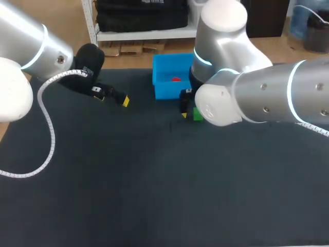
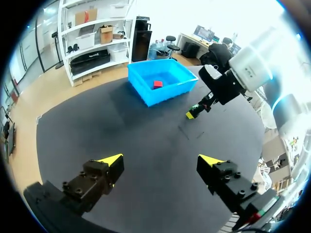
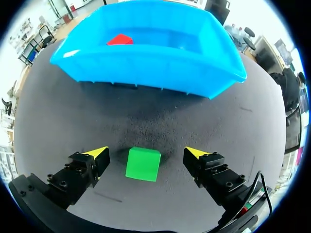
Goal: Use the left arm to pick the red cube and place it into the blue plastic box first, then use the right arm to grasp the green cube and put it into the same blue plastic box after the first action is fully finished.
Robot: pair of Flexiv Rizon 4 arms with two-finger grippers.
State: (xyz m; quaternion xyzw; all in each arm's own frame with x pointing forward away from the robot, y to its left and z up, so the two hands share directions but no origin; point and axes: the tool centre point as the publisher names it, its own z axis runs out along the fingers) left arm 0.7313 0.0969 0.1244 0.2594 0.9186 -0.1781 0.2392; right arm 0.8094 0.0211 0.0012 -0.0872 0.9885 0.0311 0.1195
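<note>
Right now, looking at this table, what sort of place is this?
Probably a lab robot test bench: a left tool and a right tool over a dark table, a red cube inside a blue plastic box, and a green cube between the right tool's open fingers.

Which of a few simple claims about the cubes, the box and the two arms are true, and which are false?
1. The red cube lies inside the blue box. True.
2. The green cube sits on the table between the right jaws, which are open. True.
3. The green cube is in the box too. False: it is outside, on the table in front of the box.
4. The left jaws hold the red cube. False: they are open and empty, away from the box.
</note>
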